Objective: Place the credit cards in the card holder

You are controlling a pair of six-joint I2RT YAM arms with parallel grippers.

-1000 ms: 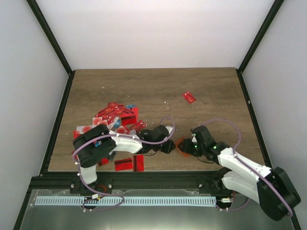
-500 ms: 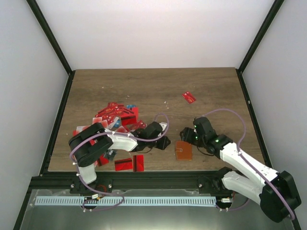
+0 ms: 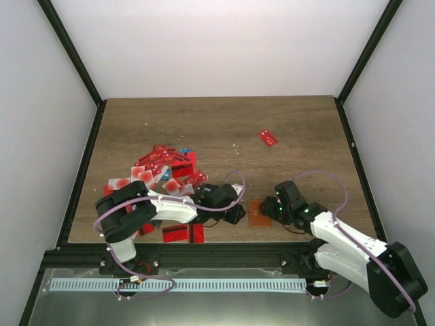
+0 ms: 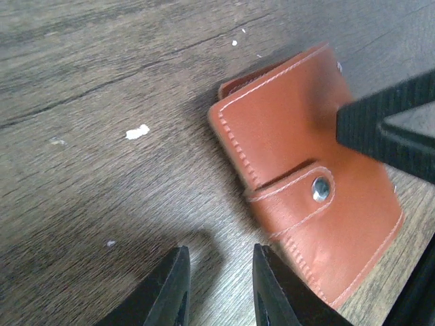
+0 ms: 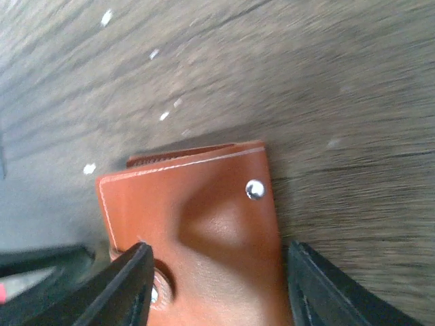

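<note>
left gripper: released; we see its two fingers a narrow gap apart with only bare table between them; nothing grasped
card holder: folded shut, its strap fastened by a metal snap; it lies flat on the wood ahead of the left fingertips and off to their right, apart from them
right gripper: released; its fingers are spread wide, one over the card holder, the other by its right edge; we cannot tell whether either finger touches the leather
between the tools: from above we see the holder flat between the two grippers; the left one is just beside its left edge, the right one over its right side
credit cards: a loose heap, mostly red, beyond the left gripper and to its left, well apart from the holder
pair of red cards: flat on the table, to the left of the left gripper, beside its forearm
lone red card: far ahead of the right gripper, on its own
</note>
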